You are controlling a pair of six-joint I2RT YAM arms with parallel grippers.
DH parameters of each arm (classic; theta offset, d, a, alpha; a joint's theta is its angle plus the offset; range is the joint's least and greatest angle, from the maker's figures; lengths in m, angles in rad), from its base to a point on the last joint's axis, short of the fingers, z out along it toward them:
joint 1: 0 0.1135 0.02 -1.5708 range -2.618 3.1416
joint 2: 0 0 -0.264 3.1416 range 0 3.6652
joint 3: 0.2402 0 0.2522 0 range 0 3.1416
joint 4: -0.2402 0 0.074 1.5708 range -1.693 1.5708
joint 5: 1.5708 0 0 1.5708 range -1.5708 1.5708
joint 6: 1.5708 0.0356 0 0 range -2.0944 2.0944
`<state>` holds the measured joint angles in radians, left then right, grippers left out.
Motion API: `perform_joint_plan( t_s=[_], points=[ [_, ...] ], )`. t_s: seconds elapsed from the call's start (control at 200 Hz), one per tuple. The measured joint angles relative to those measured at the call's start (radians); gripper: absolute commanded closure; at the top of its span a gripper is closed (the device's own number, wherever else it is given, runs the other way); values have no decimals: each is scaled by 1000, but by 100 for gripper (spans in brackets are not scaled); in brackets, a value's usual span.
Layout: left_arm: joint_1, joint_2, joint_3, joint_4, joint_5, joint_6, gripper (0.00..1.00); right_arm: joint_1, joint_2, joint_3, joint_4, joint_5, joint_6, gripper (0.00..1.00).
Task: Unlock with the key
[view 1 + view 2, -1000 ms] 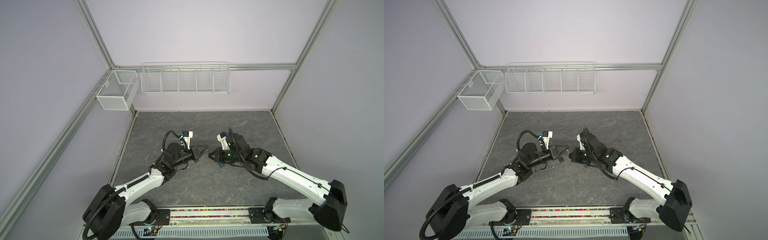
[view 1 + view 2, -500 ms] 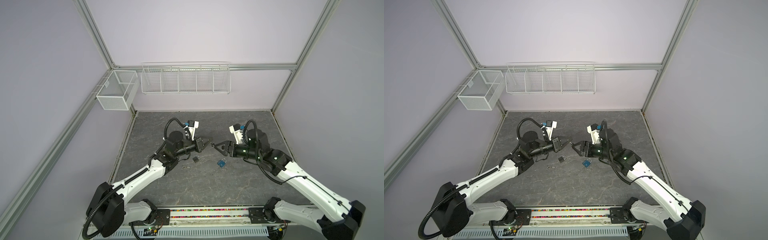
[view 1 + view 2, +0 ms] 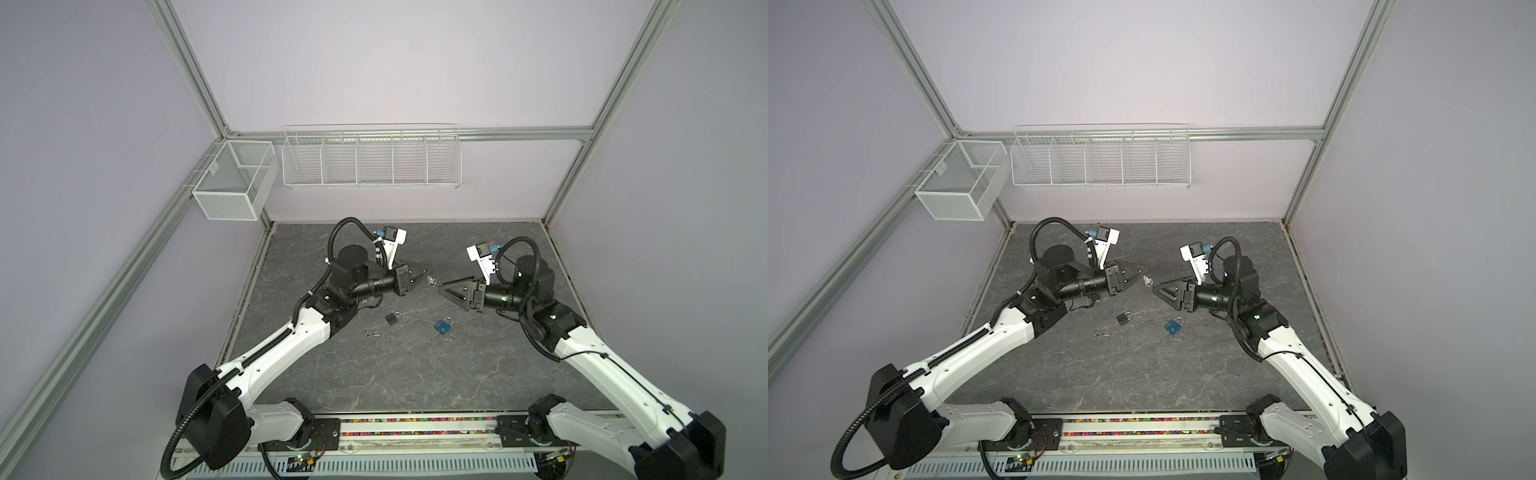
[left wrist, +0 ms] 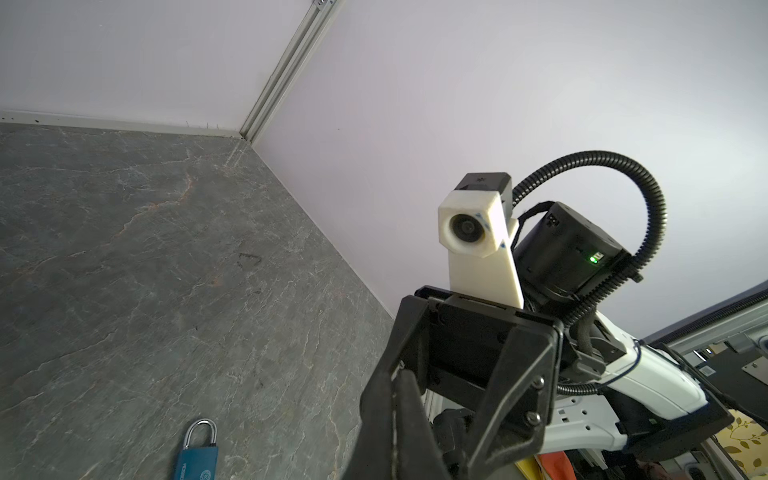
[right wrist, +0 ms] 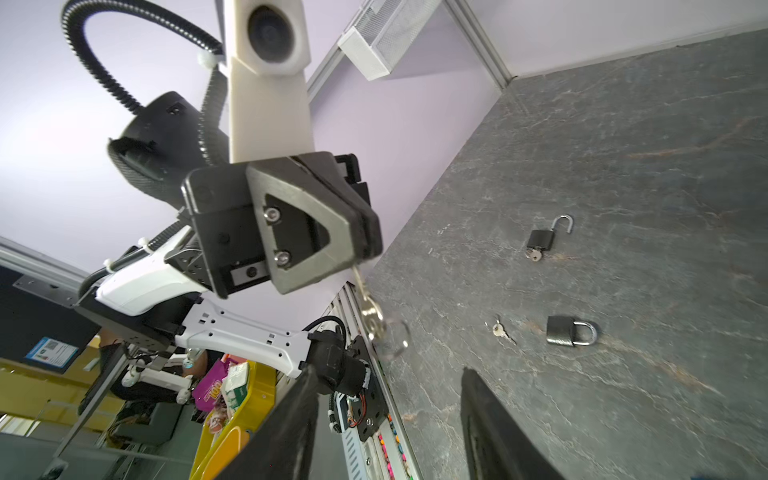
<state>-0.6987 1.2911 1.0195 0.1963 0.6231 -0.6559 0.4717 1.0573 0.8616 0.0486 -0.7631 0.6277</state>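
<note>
The left gripper (image 3: 428, 276) pinches the small silver key (image 5: 370, 303), ring dangling, above the middle of the grey marbled desk (image 3: 415, 374), seemingly presenting it to the open, empty right gripper (image 3: 442, 289), while the blue padlock (image 3: 444, 327) lies flat beneath them.

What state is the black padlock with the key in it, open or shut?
Open. In the right wrist view the black padlock has its shackle swung clear, one end free.
</note>
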Motion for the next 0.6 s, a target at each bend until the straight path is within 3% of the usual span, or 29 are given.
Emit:
perform_joint_plan(
  t_s=[0.6],
  points=[
    [0,11,4,14,14,-13,100,1,82,0,172,-72,37,67]
  ],
)
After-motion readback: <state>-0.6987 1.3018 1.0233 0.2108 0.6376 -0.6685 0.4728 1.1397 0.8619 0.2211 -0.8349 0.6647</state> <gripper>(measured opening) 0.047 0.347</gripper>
